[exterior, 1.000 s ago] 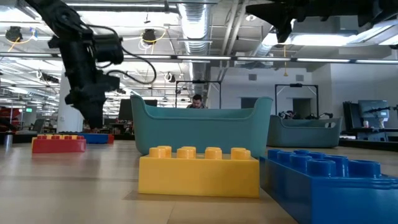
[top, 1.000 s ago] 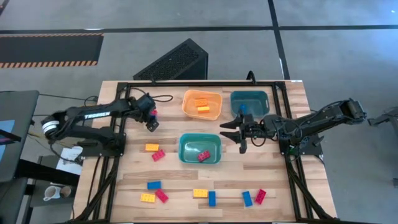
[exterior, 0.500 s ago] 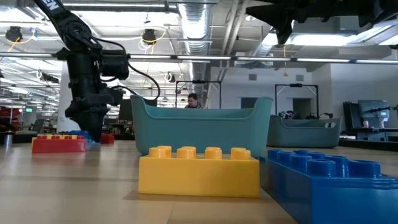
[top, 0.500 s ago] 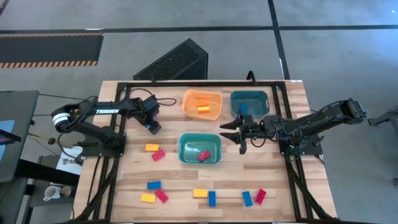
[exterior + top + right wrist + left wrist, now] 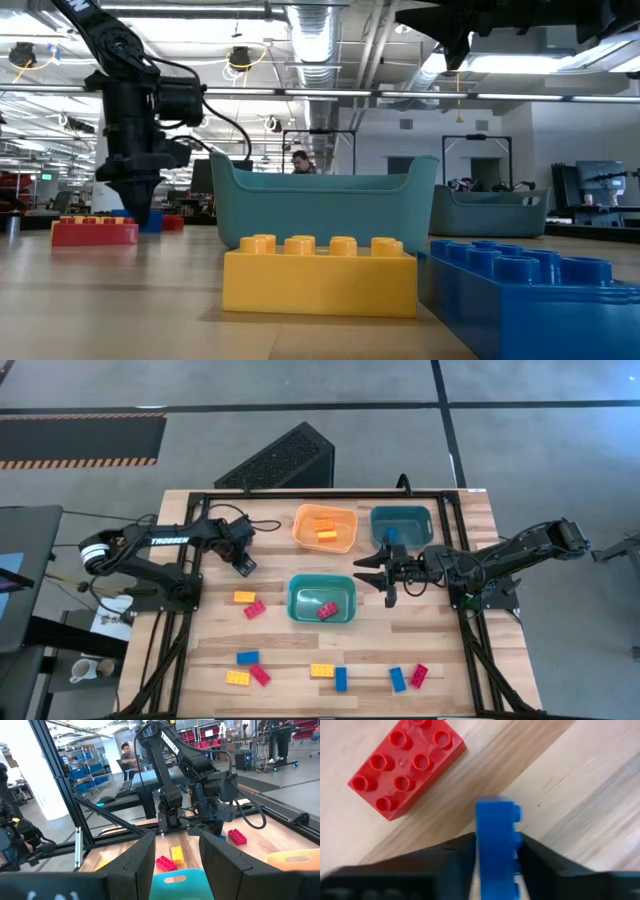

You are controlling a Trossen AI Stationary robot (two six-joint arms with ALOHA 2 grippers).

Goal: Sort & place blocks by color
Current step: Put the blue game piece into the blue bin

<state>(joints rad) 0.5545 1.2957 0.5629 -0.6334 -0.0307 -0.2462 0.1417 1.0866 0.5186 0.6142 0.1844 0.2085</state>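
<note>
**Left arm: blue block pinched at far-left table edge, lift pending**

Near to far, low view. Foreground: a yellow block [image 5: 320,277] lower centre, a blue block [image 5: 520,290] touching its right side, lower right of frame. Behind them the teal bin [image 5: 325,200], mid-frame. Farther left, a red block [image 5: 94,231] lies on the wood, and the left gripper [image 5: 140,215] comes down just behind it.

Left wrist view: the two dark fingers [image 5: 445,865] press on both sides of a blue brick [image 5: 496,845], which stands on its edge with studs facing sideways, at bottom centre of frame. Clenched on that brick. A red brick [image 5: 407,767] lies flat, upper left, close but apart.

High view: left gripper [image 5: 243,563] sits left of the orange bin [image 5: 325,528]; second teal bin [image 5: 402,525] is upper right of centre. Right gripper [image 5: 390,573] hovers between the two teal bins, fingers parted, holding nothing.

Judgement on the step:
- Grip looks narrow; brick is on edge. Lift straight up, slowly, so it does not pivot out.
- Keep clear of the red brick beside it on the rise.
- Red sits in the centre teal bin, yellow in the orange, so blue probably goes to the upper-right teal bin; carry high over the orange bin's rim.
- The right arm is parked near that bin; a collision is possible.
</note>
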